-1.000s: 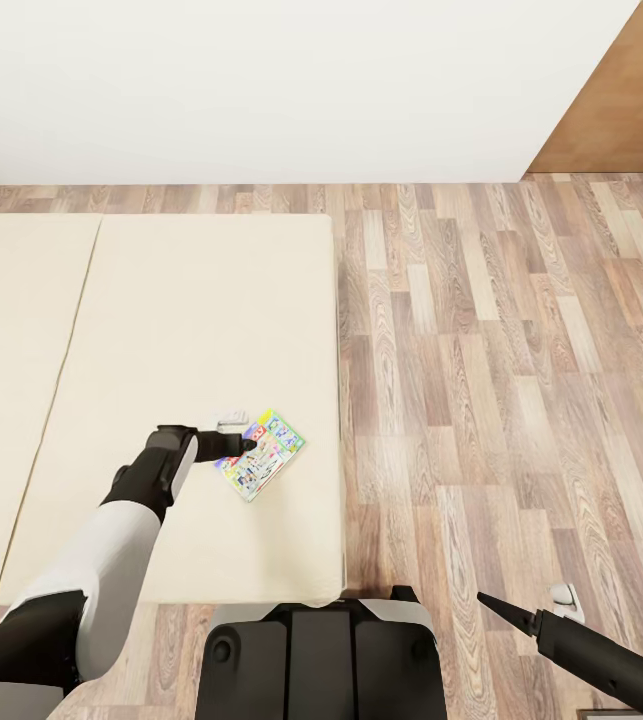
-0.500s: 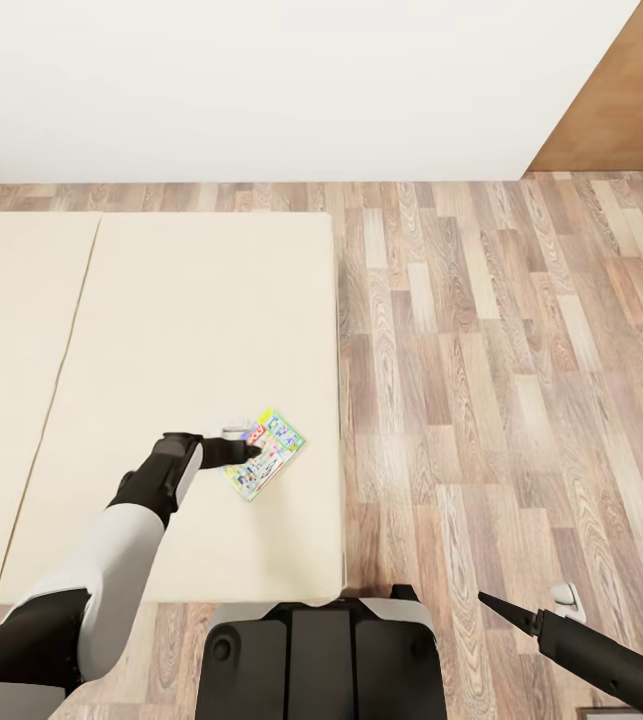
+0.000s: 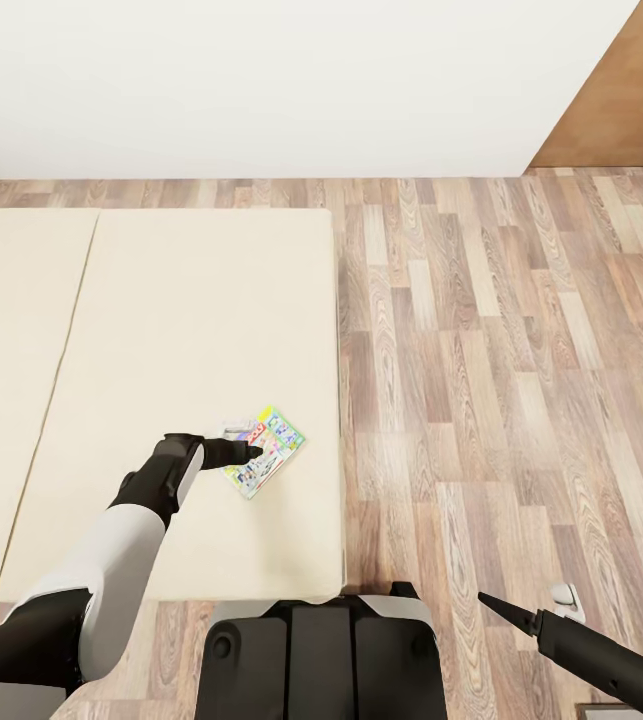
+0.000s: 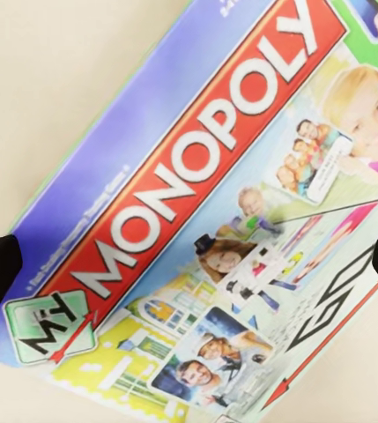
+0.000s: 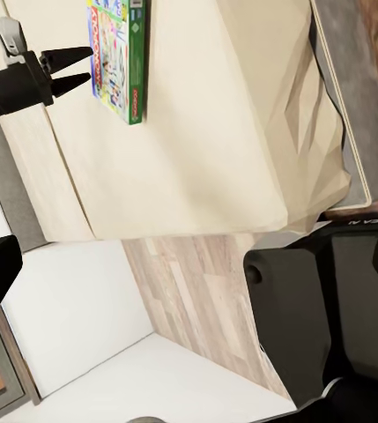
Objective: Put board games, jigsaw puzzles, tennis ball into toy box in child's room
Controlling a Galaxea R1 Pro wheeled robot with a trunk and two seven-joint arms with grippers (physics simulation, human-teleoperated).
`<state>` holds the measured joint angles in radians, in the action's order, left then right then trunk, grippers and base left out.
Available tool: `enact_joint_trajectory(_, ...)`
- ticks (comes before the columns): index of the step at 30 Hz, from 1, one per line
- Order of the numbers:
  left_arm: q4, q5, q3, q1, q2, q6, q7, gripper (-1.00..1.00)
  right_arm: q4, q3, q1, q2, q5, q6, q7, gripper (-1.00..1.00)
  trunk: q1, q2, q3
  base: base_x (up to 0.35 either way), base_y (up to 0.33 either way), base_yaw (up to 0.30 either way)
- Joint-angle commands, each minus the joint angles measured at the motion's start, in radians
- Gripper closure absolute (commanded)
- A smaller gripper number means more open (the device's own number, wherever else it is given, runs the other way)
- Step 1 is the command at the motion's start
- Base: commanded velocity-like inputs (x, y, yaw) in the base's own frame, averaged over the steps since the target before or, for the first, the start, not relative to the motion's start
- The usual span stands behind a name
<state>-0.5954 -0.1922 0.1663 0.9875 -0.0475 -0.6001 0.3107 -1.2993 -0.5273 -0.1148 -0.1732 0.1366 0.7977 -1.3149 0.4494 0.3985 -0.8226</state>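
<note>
Hovering just above the Monopoly box [image 3: 264, 453] on the bed [image 3: 161, 330], the left gripper [image 3: 251, 448] spread wide; the right gripper's [image 3: 483, 598] state was unclear.

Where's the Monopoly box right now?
In the head view the Monopoly box lies flat on the bed, near the mattress's right edge, with the left end effector open just above it.

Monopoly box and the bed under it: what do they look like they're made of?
The Monopoly box looks like glossy printed cardboard: sharp flat edges, colourful photo artwork. The bed looks like soft matte beige fabric, plain and seamed into two parts, probably a padded mattress. Both are simulator renders, so this is only appearance.
</note>
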Motion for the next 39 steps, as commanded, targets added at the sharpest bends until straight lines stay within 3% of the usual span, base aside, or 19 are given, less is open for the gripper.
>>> enact_joint_trajectory(1, -0.001, -0.011, 0.008, 0.000, -0.002, -0.005, 0.009, -1.00, 0.000, 0.000, 0.000, 0.000, 0.003, 0.008, -0.001, -1.00, 0.001, 0.002, -0.001, 0.000, 0.000, 0.000)
enact_joint_trajectory(4, -0.001, -0.010, 0.008, 0.000, -0.003, -0.004, 0.010, -1.00, 0.000, 0.000, 0.000, 0.000, 0.003, 0.008, -0.002, -1.00, 0.001, 0.002, -0.001, 0.000, 0.000, 0.000)
enact_joint_trajectory(14, -0.001, -0.009, -0.039, 0.000, -0.005, -0.006, 0.009, -1.00, 0.000, 0.000, 0.000, -0.001, 0.003, 0.008, -0.003, -1.00, 0.001, 0.002, -0.006, 0.000, -0.018, 0.000)
enact_joint_trajectory(39, -0.020, -0.012, -0.042, 0.000, 0.004, -0.012, 0.003, -1.00, 0.000, 0.000, 0.000, 0.000, 0.003, 0.008, -0.003, -1.00, 0.001, 0.002, -0.007, 0.000, -0.036, 0.000)
